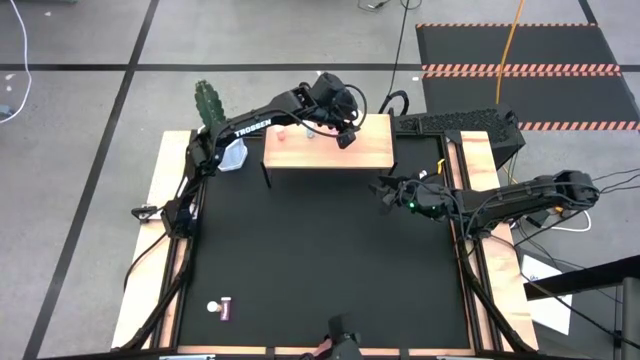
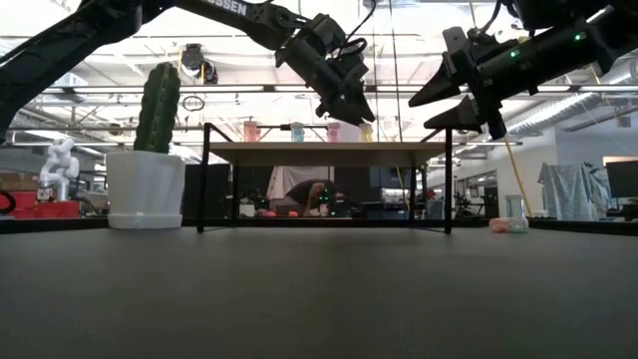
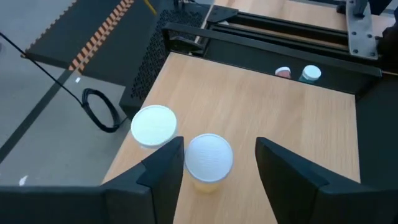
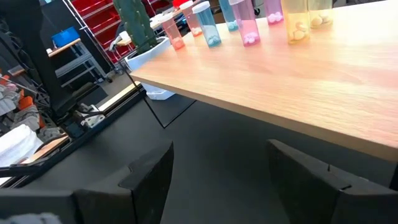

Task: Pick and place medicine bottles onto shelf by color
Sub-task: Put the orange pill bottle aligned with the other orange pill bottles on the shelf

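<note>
Where wood grain shows, flat rectangular shelf [image 1: 328,150], cylindrical bottles [image 4: 249,18]

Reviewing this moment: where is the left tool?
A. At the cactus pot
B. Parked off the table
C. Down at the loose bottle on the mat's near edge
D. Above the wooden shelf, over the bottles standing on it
D. In the high view the left tool is over the shelf, and its wrist view shows its open fingers straddling a white-capped bottle standing on the wood.
</note>
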You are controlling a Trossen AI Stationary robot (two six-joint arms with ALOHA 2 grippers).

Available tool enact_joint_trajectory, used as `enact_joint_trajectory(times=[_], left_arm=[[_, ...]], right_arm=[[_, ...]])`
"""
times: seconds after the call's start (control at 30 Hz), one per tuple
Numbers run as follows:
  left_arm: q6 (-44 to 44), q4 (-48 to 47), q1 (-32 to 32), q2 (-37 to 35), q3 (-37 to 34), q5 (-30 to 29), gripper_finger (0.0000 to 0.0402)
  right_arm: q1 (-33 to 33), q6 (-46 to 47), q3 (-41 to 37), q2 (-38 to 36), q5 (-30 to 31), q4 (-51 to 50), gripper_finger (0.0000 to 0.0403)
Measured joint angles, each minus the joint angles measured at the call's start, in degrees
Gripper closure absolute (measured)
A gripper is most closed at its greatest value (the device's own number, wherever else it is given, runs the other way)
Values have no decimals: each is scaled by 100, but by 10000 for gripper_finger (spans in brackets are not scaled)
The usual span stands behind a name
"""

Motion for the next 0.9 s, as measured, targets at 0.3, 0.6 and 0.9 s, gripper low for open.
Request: enact_joint_trajectory(times=[0.3, 0.6, 0.9], left_arm=[[120, 5, 0, 0, 0, 151, 225], [245, 172, 0, 2, 0, 299, 236], [245, 221, 0, 2, 0, 304, 236]], right_arm=[[2, -44, 0, 0, -8, 1, 151], [2, -46, 0, 0, -12, 2, 151], [2, -46, 0, 0, -12, 28, 151]])
